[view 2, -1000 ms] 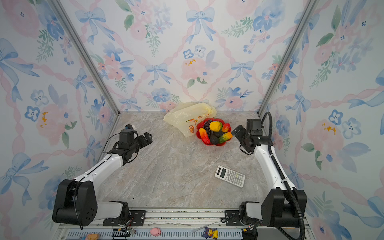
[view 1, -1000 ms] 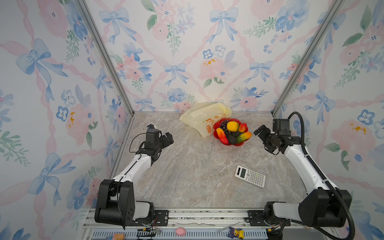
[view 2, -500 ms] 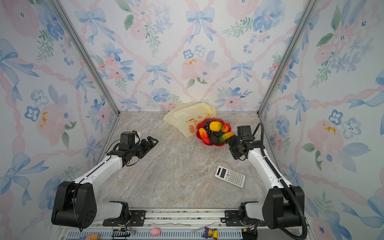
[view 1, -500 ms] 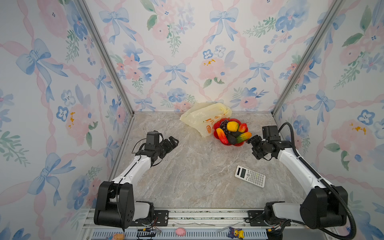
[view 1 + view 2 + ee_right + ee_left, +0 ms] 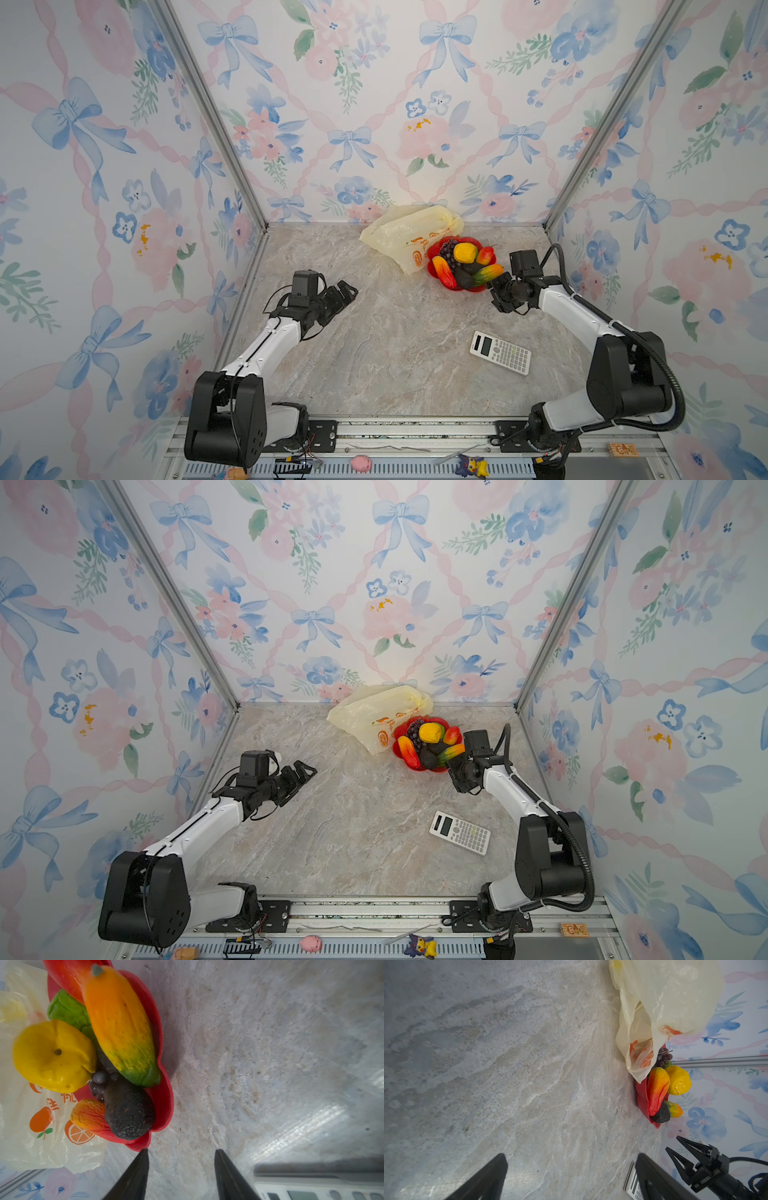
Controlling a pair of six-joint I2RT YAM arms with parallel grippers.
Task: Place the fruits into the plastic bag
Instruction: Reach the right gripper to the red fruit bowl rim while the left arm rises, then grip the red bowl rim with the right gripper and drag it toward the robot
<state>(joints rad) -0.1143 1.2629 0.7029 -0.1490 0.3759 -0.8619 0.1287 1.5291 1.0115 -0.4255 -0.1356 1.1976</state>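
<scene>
The right gripper [image 5: 180,1150] has dropped to the red dish's [image 5: 165,1105] near rim, fingers half-narrowed and empty, the left gripper [image 5: 348,290] with fingers wide, so a first pick looms, the fruits [image 5: 464,253] still dished beside the plastic bag [image 5: 409,232].

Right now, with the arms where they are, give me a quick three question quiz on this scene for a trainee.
1. True or false: the right gripper is holding a fruit.
2. The white keyed thing lying flat by itself is: A) a calculator B) a phone C) a remote.
3. Short answer: what are the fruits piled in?

Key:
1. False. Its jaws are apart with nothing between them.
2. A.
3. The red dish, which sits right beside the plastic bag.
</scene>
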